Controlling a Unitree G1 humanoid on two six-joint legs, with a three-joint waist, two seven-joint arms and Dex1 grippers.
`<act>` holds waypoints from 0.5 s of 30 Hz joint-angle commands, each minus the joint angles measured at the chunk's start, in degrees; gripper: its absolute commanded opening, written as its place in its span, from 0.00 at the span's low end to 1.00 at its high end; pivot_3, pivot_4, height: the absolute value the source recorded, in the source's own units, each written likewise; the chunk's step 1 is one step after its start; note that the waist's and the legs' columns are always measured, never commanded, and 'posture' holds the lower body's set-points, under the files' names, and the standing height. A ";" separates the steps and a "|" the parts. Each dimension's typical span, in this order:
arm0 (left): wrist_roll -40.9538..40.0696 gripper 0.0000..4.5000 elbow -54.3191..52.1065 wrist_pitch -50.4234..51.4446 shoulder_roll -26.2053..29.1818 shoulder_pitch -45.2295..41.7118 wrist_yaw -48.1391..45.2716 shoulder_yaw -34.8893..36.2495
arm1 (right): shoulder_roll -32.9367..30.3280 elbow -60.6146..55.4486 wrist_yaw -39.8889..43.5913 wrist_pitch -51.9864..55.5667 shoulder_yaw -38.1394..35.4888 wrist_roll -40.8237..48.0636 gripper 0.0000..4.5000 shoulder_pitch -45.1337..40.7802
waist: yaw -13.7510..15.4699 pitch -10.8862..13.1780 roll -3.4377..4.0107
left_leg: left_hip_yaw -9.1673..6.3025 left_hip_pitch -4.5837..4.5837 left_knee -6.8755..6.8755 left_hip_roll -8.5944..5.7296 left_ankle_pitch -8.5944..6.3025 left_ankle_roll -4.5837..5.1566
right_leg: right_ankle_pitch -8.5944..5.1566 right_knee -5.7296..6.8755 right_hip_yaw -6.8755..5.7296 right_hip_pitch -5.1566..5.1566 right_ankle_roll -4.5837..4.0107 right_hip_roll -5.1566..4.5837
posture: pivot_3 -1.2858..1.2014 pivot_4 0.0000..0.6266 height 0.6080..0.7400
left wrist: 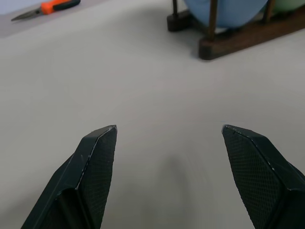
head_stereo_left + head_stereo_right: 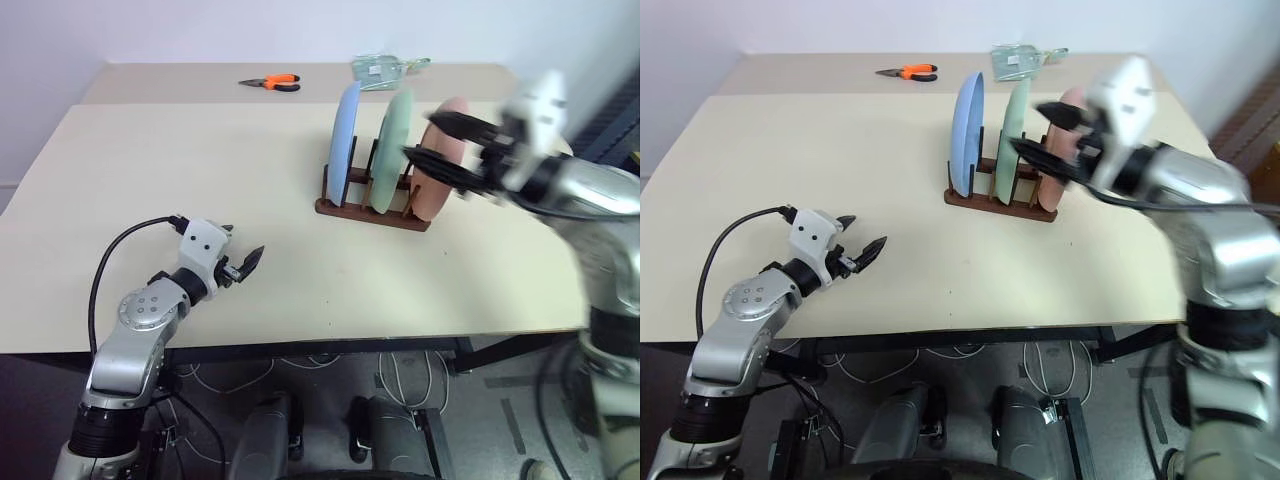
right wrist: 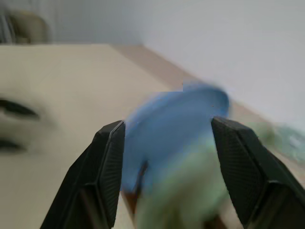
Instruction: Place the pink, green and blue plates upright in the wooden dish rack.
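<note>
Left gripper (image 2: 244, 264) idles, fingers wide; right gripper (image 2: 447, 150), fingers apart and empty beside pink plate (image 2: 446, 150), should withdraw without nudging it.

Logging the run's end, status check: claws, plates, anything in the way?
Left claw open, empty, low over table. Right claw open, empty, beside rack. Blue plate, green plate, pink plate all upright in rack. Nothing in the way.

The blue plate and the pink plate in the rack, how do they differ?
The blue plate stands at the wooden dish rack's left end; the pink plate stands at its right end. The blue plate is in plain view; the open right gripper partly covers the pink plate. Both stand upright.
</note>
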 commanded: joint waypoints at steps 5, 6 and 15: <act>1.77 0.80 4.67 -4.72 1.39 -0.69 -2.42 -0.94 | -4.07 4.10 7.55 -5.58 -9.78 -2.81 0.64 19.67 | -0.71 -0.06 0.21 | 0.03 0.08 0.03 0.03 -0.06 0.07 | 0.00 0.02 0.05 0.02 0.00 -0.05 | 0.52 0.24 1.00; 1.72 0.80 5.06 -4.88 1.41 -0.57 -2.49 -0.81 | -3.21 5.70 7.25 -6.48 -9.39 -3.14 0.64 19.87 | -0.81 -0.07 0.27 | 0.04 0.08 0.03 0.03 -0.06 0.07 | 0.00 0.03 0.07 0.01 0.00 -0.05 | 0.52 0.24 1.00; 2.46 0.80 3.45 -5.22 1.33 2.73 -1.67 0.04 | 0.95 14.86 7.12 -13.83 -5.18 -5.95 0.64 18.16 | -0.22 -0.08 0.29 | 0.09 0.10 0.09 0.01 -0.05 0.08 | 0.01 0.04 0.10 0.03 0.01 -0.06 | 0.52 0.24 1.00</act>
